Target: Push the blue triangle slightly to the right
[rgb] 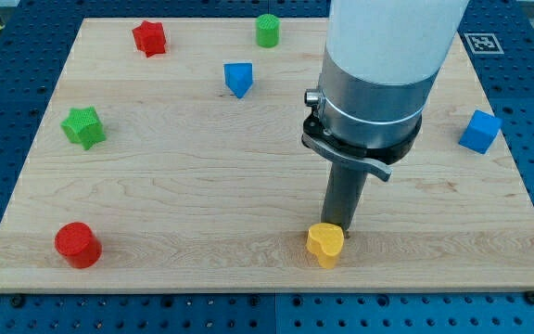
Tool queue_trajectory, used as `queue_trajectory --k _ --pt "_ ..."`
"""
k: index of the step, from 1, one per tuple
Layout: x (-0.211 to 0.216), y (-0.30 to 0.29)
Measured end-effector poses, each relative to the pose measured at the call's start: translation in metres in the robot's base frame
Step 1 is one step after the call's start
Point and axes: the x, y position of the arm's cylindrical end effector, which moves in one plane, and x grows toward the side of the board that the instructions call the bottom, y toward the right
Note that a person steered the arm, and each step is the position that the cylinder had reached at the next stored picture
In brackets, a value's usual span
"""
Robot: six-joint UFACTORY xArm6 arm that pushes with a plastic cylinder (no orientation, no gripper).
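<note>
Wooden counter [248,186] on a blue perforated base, so: no fingers on this arm, just a dark rod whose tip [339,228] sits touching the yellow heart-shaped block [324,244] near the view's bottom. Blue triangle block [238,78] is well apart, up toward the view's top-left of the tip.

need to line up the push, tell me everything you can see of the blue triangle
The blue triangle is a small, solid, matte plastic-looking wedge, its point towards the view's bottom. It sits flat on the wooden board near the view's top, left of centre, touching nothing. My tip is far off, down by the yellow block.
</note>
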Motion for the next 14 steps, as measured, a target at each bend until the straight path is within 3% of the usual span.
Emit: queue_trajectory --k 3,6,7,8,9,14 --pt "-0.039 -0.043" --pt "-0.166 -0.145" --pt "-0.216 -0.156" --pt "-0.233 -0.156" --pt "-0.237 -0.118" --pt "-0.226 -0.091"
